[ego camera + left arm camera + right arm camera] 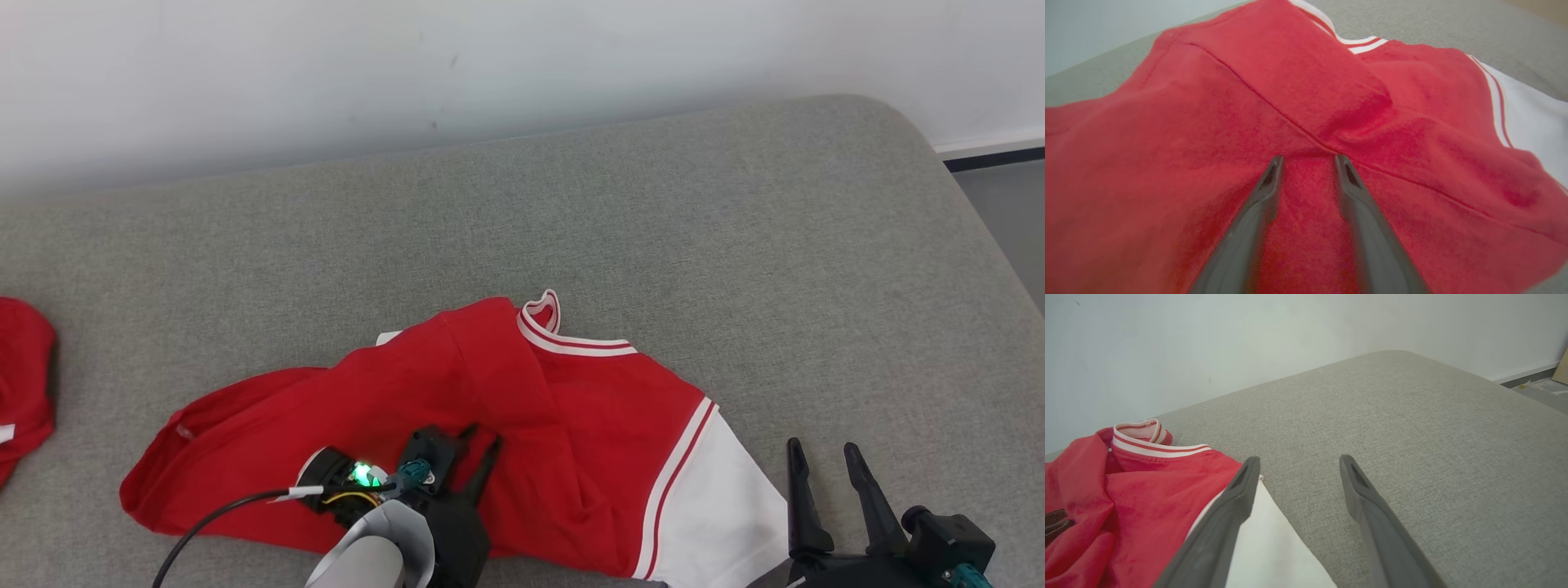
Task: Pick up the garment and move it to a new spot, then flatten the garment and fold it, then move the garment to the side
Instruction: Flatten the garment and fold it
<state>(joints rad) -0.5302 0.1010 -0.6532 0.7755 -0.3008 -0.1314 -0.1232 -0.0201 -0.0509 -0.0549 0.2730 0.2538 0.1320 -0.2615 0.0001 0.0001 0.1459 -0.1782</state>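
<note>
Garment (571, 408): a red item with white sleeve (718, 506) and red-and-white striped collar (563, 335). It is found lying crumpled and unfolded on the near middle of a grey fabric-covered surface (735, 245), which is set against a white wall (490, 65). The collar is turned toward the wall; the white sleeve is spread toward the robot's right.

Left claw (483, 434): it is placed on the red body of the garment, near its middle. In the left wrist view the fingers are seen parted, with the tips set down against the cloth just short of a seam and with flat red fabric lying between them. No fold is seen pinched.

Right claw (823, 447): it is held with the fingers spread wide and nothing between them. It is positioned just beside the white sleeve, over the bare grey surface.

A second red cloth (20, 384) is noted at the far left edge, well apart from the garment.
</note>
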